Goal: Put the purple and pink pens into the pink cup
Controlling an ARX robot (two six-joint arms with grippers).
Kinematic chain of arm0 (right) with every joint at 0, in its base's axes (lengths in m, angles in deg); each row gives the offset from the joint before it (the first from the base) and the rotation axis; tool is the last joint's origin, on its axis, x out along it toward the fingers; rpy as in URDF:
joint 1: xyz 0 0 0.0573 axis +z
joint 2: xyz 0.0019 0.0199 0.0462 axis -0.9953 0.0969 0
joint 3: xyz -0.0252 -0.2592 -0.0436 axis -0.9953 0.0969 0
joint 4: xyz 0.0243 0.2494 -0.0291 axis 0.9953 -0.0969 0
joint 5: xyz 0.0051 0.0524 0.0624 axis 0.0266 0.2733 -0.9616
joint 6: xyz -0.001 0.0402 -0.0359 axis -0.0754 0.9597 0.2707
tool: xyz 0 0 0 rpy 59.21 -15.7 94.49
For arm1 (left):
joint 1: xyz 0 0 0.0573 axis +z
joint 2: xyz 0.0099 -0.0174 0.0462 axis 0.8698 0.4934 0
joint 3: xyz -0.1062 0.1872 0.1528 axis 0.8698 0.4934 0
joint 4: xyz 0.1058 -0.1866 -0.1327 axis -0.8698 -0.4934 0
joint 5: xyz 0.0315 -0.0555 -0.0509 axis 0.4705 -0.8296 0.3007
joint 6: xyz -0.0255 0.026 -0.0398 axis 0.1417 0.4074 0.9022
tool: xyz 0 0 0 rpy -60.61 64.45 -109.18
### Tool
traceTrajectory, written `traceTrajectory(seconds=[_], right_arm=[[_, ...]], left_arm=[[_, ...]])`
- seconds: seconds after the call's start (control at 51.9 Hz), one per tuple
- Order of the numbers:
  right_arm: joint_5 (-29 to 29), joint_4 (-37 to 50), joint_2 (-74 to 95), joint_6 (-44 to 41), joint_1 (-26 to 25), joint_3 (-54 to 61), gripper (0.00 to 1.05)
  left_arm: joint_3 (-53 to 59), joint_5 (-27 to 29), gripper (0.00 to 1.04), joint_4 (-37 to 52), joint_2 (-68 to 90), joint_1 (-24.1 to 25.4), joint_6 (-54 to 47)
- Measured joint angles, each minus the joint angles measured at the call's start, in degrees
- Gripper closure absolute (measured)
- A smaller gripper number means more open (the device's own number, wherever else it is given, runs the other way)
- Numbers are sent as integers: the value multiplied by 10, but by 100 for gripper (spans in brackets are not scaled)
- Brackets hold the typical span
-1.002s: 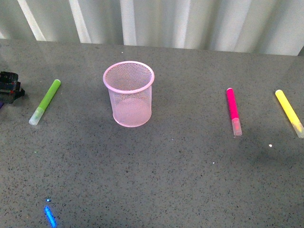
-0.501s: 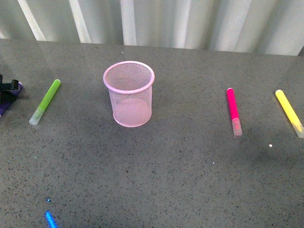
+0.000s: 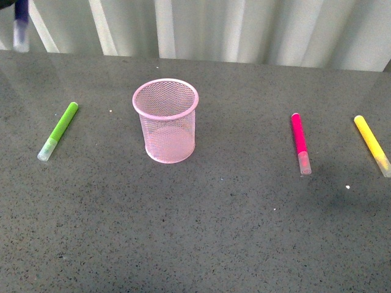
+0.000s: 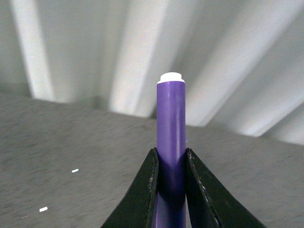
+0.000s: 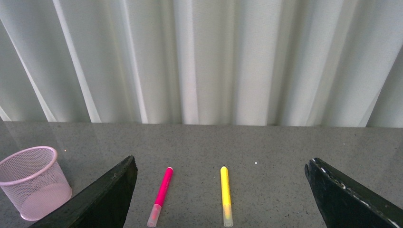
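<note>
Between the left end effector's (image 4: 171, 153) closed fingers: dark purple marker pen with white end (image 4: 171, 114), held above the grey speckled counter (image 3: 232, 226). Right end effector (image 5: 221, 161): spread wide. Pale pink wire-mesh cup (image 3: 166, 137): upright, mid-counter. Magenta marker pen with translucent cap (image 3: 299, 137): lying flat, well right of it.

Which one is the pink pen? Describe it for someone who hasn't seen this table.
Find the pink mesh cup on the grey table. Two pens lie to its right in the front view; the pink pen is the one nearer the cup. It is magenta with a pale cap, unlike the yellow marker beside it.
</note>
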Motion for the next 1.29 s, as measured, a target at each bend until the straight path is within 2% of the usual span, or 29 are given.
traceTrajectory(seconds=[0.096, 0.212, 0.289, 0.443, 0.597, 1.291], right_arm=[[0, 0, 0, 0, 0, 0, 7], [0, 0, 0, 0, 0, 0, 7], [0, 0, 0, 0, 0, 0, 7], [0, 0, 0, 0, 0, 0, 7], [0, 0, 0, 0, 0, 0, 7], [0, 0, 0, 0, 0, 0, 7]], left_arm=[[67, 30, 92, 140, -14, -76, 89], [107, 89, 92, 241, 5, -158, 153], [108, 120, 92, 276, 26, -196, 169], [113, 133, 92, 307, 56, -242, 179], [126, 135, 92, 336, 81, -262, 184], [92, 144, 92, 339, 150, -252, 189]])
